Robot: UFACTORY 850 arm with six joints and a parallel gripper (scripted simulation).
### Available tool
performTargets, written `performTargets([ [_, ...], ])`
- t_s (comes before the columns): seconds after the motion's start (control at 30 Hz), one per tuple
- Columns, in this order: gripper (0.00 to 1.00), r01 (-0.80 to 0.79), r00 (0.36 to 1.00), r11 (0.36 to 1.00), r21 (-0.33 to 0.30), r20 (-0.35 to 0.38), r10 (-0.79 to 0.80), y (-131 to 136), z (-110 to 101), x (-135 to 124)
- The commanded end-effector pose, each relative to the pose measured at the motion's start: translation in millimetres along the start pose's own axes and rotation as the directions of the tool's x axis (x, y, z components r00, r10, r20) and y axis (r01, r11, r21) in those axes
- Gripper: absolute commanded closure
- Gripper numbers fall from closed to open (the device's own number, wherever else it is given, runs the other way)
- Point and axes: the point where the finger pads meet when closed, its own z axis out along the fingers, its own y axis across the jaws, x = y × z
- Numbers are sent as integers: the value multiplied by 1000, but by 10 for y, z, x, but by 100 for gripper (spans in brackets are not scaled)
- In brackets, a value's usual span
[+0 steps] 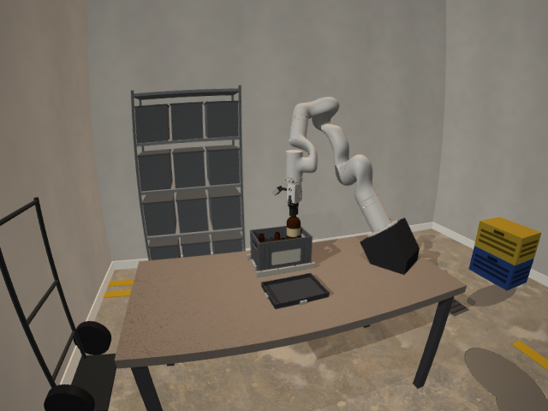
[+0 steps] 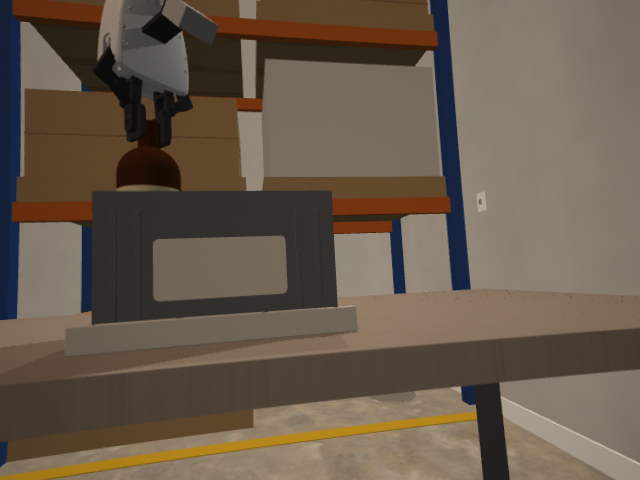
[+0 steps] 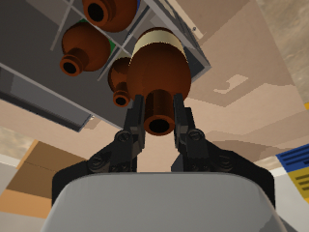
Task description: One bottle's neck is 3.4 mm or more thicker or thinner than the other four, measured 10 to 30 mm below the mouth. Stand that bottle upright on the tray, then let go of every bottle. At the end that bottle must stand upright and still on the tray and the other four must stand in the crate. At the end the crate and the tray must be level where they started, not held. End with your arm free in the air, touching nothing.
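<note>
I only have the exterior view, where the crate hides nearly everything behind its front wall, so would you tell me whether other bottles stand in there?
Observer: Yes, the wrist view shows three more brown bottles in the crate.
Operator: Thank you. Where is the tray?
Observer: In the top view, the black tray lies on the table, beside the crate, with no bottle on it.
Operator: And what is between the fingers?
Observer: The wrist view shows the gripper shut on the neck of the labelled bottle, one finger on each side.
</note>
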Motion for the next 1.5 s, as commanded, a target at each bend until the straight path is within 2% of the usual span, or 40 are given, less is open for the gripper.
performTargets([
  [0.0,100,0,1000,1000,1,-1,0,-3,-35,4],
  [1.47,100,0,1000,1000,1,-1,0,-3,-125,4],
])
